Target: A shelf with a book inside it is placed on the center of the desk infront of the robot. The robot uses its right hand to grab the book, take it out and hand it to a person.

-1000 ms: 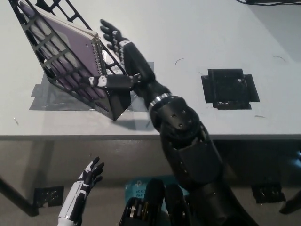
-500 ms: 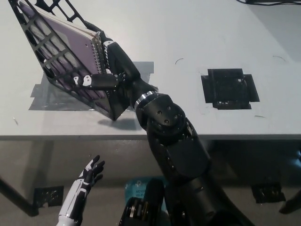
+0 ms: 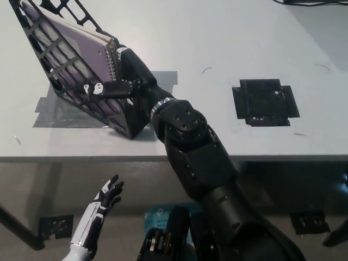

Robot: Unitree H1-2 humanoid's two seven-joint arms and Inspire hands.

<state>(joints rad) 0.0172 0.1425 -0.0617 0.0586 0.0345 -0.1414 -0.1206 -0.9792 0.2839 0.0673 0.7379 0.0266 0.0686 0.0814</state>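
Right robot hand at spiral-bound edge of book, thumb lying across shelf front | book sitting tilted inside black lattice shelf on surface | left robot hand hanging lower left, fingers spread, holding nothing

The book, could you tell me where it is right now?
In the head view, the purple spiral-bound book sits inside the tilted black shelf at the desk's upper left, with the black right hand at its spiral edge.

Black right arm, bulky, silver wrist ring; white left hand, black-jointed.
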